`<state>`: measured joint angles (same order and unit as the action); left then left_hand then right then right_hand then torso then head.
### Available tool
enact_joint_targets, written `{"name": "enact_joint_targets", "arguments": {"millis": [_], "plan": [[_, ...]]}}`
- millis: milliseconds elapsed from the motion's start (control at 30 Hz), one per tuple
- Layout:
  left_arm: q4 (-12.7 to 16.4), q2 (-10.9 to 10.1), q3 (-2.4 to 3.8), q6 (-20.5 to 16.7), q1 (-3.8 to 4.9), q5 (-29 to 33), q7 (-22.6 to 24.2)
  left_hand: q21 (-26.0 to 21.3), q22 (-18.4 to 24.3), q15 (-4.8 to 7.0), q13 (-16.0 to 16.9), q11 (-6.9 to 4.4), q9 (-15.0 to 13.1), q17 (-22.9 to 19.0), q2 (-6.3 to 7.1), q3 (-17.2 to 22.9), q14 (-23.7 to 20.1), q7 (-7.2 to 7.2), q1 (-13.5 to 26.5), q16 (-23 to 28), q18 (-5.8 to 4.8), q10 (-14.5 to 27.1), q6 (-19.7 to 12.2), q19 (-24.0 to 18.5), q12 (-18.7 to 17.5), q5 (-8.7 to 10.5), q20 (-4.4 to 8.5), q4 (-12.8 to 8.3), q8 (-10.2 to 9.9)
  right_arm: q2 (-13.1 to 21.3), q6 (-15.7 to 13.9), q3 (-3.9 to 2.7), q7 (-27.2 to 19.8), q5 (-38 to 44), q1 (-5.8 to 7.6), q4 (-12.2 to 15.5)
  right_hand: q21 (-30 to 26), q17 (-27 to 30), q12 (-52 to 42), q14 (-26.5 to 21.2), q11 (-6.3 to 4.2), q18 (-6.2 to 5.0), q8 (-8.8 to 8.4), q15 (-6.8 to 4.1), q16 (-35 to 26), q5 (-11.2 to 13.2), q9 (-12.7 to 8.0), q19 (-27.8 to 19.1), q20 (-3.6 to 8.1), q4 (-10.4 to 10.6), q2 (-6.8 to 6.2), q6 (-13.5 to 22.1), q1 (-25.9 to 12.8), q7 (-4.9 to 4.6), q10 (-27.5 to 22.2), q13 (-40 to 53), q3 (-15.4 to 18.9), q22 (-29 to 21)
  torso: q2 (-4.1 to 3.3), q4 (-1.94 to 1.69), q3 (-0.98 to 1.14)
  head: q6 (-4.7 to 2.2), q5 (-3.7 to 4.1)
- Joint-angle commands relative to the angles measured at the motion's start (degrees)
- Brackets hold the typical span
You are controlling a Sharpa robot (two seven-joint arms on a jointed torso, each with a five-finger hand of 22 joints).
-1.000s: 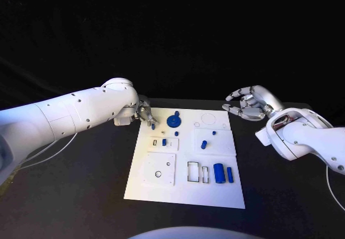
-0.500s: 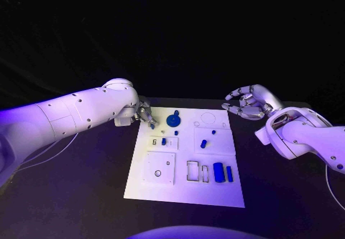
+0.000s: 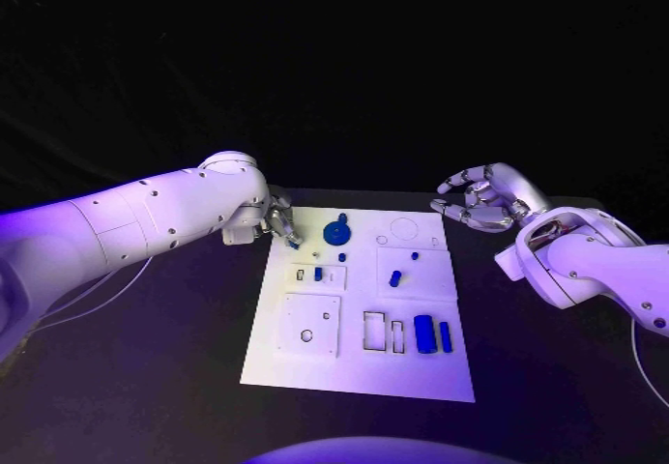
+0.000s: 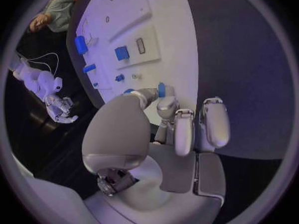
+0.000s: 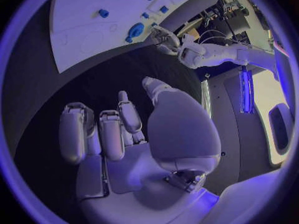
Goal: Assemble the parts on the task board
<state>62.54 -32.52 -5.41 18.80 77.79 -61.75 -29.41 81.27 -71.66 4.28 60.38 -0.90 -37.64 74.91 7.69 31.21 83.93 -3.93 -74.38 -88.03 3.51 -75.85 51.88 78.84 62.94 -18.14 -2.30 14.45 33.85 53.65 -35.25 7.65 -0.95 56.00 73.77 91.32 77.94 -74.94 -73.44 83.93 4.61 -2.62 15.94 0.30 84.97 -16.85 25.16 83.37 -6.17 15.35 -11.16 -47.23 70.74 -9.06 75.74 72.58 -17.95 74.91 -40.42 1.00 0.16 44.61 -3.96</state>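
Where the head view blurs it, the left hand point(image 3: 279, 221) pinches a part point(image 4: 161, 89) (wrist view); right hand point(image 3: 479, 202) curled, empty.

Flat black matte tabletop point(image 3: 154, 387), washed in violet-blue light. Behind it, plain darkness with no wall or window to make out. At the rim of the right wrist view, a pale panel point(image 5: 264, 92) with a bright violet light strip point(image 5: 246, 90).

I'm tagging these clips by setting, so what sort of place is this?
Probably a robotics lab or test bench: a white task board with blue parts on a black table, and a dark backdrop.
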Motion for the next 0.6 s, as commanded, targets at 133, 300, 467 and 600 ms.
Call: {"name": "enact_joint_targets", "arguments": {"millis": [133, 300, 467, 600], "plan": [[1.68, -1.27, 0.15, -2.26, -0.01, 3.63, 0.40, 0.21, -0.22, -0.44, 0.10, 0.31, -1.79, 11.93, -0.26, 7.45, 5.19, 0.17, -0.54, -0.30, 0.50, -0.38, 0.20, 0.26, 0.06, -0.25, -0.30, -5.04, 1.08, -0.01, 0.02, -0.01, -0.46, 0.30, -0.03, -0.06, -0.21, -3.27, 0.18, 3.35, -0.41, -0.47, 0.33, -0.42, -0.36, -0.33, 0.08, -0.11, 0.30, 0.28, 0.26, 0.28, 0.48, 0.00, 0.02, 0.07, -0.07, 6.43, 0.09, -0.07, 0.04, 0.13, -0.08], [4.94, -3.63, 0.31, -3.47, 0.02, 5.97, 0.36, 0.38, -0.55, -0.39, 0.47, 0.26, -2.25, 12.06, 0.20, 9.35, 5.23, 0.24, 0.20, -0.38, 0.45, -0.73, 0.24, 0.45, 0.50, -0.32, -0.26, -5.69, 1.67, 0.04, 0.11, -0.01, -0.41, 0.30, -0.03, -0.14, -0.21, -3.27, 0.18, 3.35, -0.41, -0.47, 0.33, -0.42, -0.36, -0.33, 0.08, -0.11, 0.30, 0.28, 0.26, 0.28, 0.48, 0.00, 0.02, 0.07, -0.07, 6.43, 0.28, -0.24, 0.06, 0.15, -0.07], [9.61, -6.63, 0.38, -5.52, 0.01, 7.89, 0.40, 0.68, -1.14, -0.30, 1.05, 0.12, -2.73, 12.32, 0.83, 11.19, 5.31, 0.38, 1.38, -0.53, 0.33, -1.25, 0.34, 0.80, 1.17, -0.39, -0.20, -6.40, 2.33, 0.12, 0.20, -0.01, -0.36, 0.30, -0.04, -0.22, -0.25, -3.29, 0.20, 3.35, -0.41, -0.48, 0.36, -0.42, -0.35, -0.47, 0.08, -0.12, 0.30, 0.30, 0.27, 0.27, 0.52, 0.00, 0.01, 0.05, -0.05, 6.40, 0.54, -0.53, 0.05, 0.32, 0.03], [13.21, -8.79, 0.35, -7.93, -0.19, 8.77, 0.56, 0.89, -1.55, -0.19, 1.45, 0.00, -3.07, 12.37, 1.36, 12.60, 5.33, 0.51, 2.32, -0.57, 0.25, -1.62, 0.46, 1.05, 1.65, -0.42, -0.11, -7.00, 2.85, 0.19, 0.26, -0.01, -0.35, 0.30, -0.07, -0.26, -0.25, -3.29, 0.20, 3.35, -0.41, -0.48, 0.36, -0.42, -0.35, -0.47, 0.08, -0.12, 0.30, 0.30, 0.27, 0.27, 0.52, 0.00, 0.01, 0.05, -0.05, 6.40, 0.68, -0.73, 0.01, 0.53, 0.05]]}}
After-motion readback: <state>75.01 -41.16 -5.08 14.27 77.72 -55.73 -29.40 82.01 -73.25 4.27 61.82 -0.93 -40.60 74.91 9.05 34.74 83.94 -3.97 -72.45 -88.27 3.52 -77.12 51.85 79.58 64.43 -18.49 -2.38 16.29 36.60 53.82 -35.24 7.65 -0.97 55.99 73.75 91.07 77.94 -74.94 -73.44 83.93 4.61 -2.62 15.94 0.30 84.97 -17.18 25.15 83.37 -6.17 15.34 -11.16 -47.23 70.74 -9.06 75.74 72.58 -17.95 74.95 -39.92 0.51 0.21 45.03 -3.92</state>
